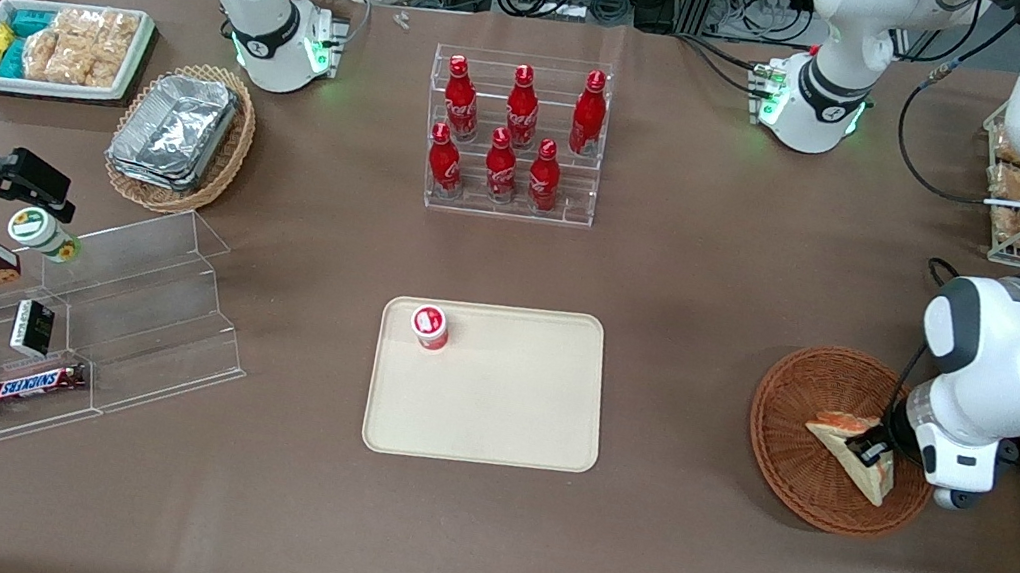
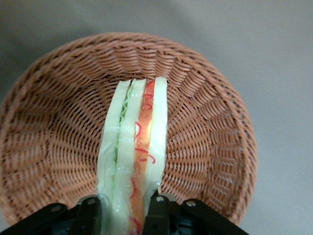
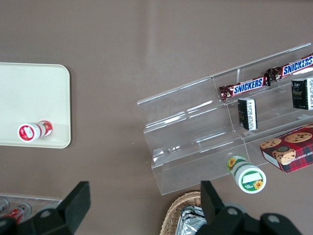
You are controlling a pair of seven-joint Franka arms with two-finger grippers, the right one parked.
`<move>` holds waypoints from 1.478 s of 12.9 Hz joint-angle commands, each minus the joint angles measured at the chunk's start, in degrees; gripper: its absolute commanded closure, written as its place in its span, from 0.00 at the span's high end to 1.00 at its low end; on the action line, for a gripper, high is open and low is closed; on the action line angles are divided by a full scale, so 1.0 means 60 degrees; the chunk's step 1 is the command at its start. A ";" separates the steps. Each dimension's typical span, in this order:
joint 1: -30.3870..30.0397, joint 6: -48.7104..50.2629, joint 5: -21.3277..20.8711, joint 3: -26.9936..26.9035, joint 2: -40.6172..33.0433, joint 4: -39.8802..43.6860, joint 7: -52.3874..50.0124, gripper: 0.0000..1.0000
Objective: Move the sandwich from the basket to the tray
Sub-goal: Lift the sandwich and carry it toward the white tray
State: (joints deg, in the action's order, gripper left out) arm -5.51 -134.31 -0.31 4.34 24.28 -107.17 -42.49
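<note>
- One sandwich (image 2: 134,147) inside the basket (image 1: 806,402), standing on edge, white bread outermost, green and orange-red filling between the slices, clear wrap around it.
- Gripper (image 2: 124,215) down in the basket, over its side nearer the working arm's end of the tabletop (image 1: 722,288); fingers (image 2: 159,210) narrow, one pressed to each bread face of the sandwich, clamped on it.
- Basket round, reddish-brown wicker, resting on the brown tabletop, well apart from the tray (image 1: 501,417), toward the working arm's end.
- Tray flat, beige, rounded at the corners, lying near the middle of the tabletop; small red-and-white capped container (image 1: 429,326) upright on the tray, at the corner farther from the front camera and toward the parked arm's end.
- Six red bottles (image 1: 518,131) in a clear tiered rack (image 1: 507,205), farther from the front camera than the tray.
- Clear stepped shelf (image 1: 155,294) with snack bars (image 1: 36,383), well apart from the tray, toward the parked arm's end.
</note>
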 commanded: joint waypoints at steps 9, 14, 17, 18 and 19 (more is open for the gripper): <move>0.0098 0.8031 -0.1193 0.3371 -0.1000 0.4488 -0.0476 0.00; 0.1708 0.5721 -0.1281 0.4300 0.0095 0.4268 -0.0989 0.00; 0.2615 0.4372 -0.2272 0.4300 0.1500 0.4326 -0.1017 0.00; 0.2952 0.3918 -0.2582 0.4300 0.2012 0.4399 -0.1047 0.00; 0.3129 0.3435 -0.2730 0.4257 0.2482 0.4516 -0.1019 0.00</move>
State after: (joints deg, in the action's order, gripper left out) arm 10.66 -110.62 -13.82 30.09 33.92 -83.06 -47.88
